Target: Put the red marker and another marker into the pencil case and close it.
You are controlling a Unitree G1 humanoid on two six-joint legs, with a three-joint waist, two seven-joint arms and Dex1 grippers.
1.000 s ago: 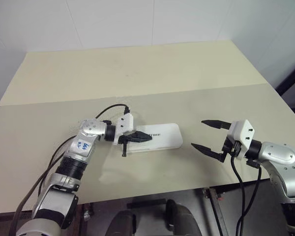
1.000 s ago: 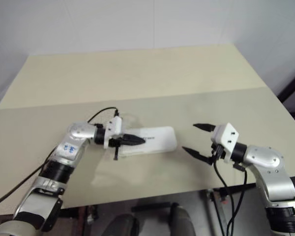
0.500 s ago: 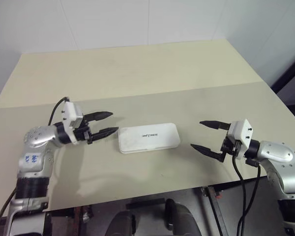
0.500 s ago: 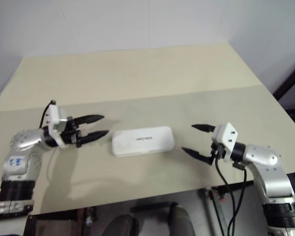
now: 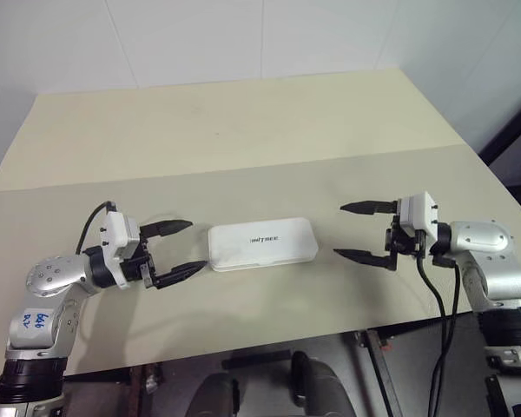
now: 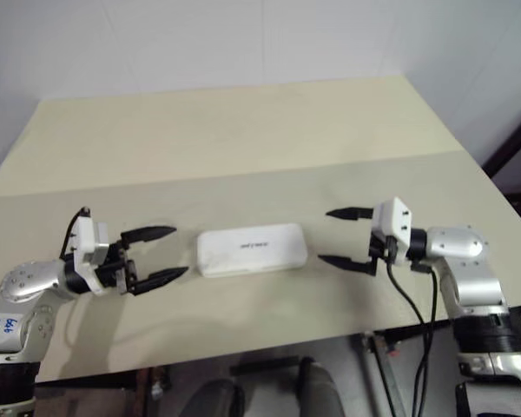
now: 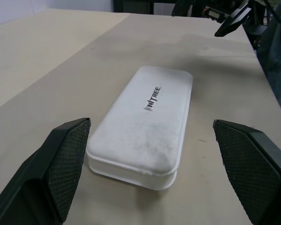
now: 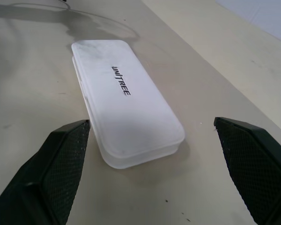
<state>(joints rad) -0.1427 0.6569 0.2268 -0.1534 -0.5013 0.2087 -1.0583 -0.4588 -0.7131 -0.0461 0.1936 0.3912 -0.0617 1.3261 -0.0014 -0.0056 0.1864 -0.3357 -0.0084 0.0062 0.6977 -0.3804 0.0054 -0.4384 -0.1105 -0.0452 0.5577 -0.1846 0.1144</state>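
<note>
The white pencil case (image 5: 262,246) lies shut and flat on the table, its "UNITREE" lid facing up. The red marker and the other marker are hidden. My left gripper (image 5: 199,244) hovers just off the case's left end, open and holding nothing, pointing at it. My right gripper (image 5: 338,231) is open and empty a short way off the case's right end, also pointing at it. In the left wrist view the case (image 7: 145,117) sits between and beyond my two fingers (image 7: 61,164). The right wrist view has the case (image 8: 124,98) ahead of its spread fingers (image 8: 56,168).
The beige table (image 5: 243,130) runs back to a white wall, with a seam across its middle. Its front edge is close below both arms. A black cable (image 5: 91,228) loops off the left wrist.
My left gripper was shut with its fingers over the case's left end. It has drawn back to the left and opened. My right gripper has swung round to point more squarely at the case.
</note>
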